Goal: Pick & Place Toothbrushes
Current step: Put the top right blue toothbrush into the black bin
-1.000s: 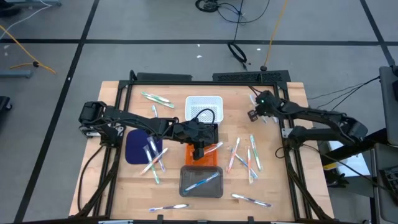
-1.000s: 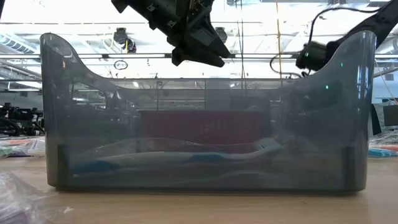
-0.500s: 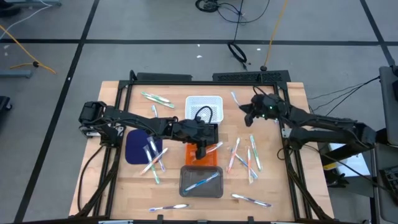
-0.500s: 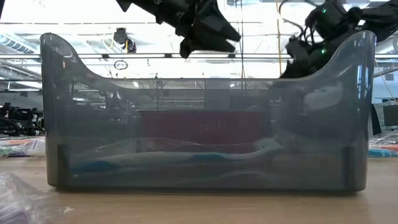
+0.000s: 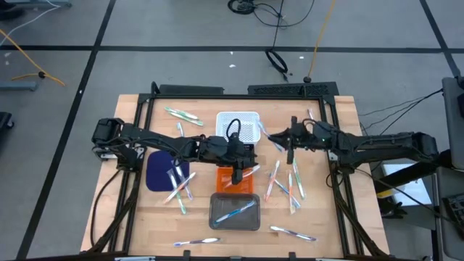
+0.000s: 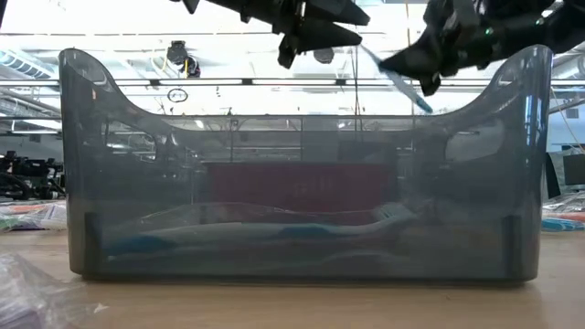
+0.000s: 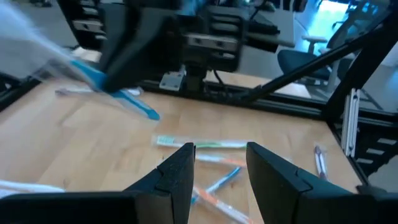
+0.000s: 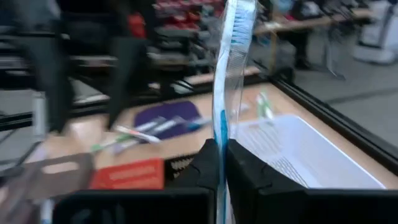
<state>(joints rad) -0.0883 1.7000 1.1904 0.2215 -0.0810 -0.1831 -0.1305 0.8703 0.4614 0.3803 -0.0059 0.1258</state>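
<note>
Toothbrushes lie scattered on the wooden table: one bunch on the dark blue mat (image 5: 158, 170), another right of centre (image 5: 286, 181). A blue one lies in the grey tray (image 5: 235, 212) and a pale one across the orange tray (image 5: 233, 181). My right gripper (image 5: 288, 138) hangs just right of the white basket (image 5: 239, 125), shut on a clear and blue toothbrush (image 8: 229, 56). My left gripper (image 5: 238, 163) hovers open and empty over the orange tray. My right gripper pinches the clear and blue toothbrush between its two fingers by the handle (image 8: 219, 134). The brush head (image 8: 239, 18) sticks out past the fingertips. The fingers come about level from the table's right side. The toothbrush is lifted clear and slants in the low view (image 6: 398, 78).
Loose toothbrushes also lie near the far left (image 5: 181, 114), at the far right (image 5: 310, 114) and along the near edge (image 5: 196, 241) (image 5: 293, 232). The grey tray (image 6: 302, 183) fills the low view. A black frame (image 5: 239, 90) borders the table's far side.
My right gripper has swung from the far right of the table toward the centre, carrying the toothbrush up to the white basket's right side. My left gripper has risen a little over the orange tray.
</note>
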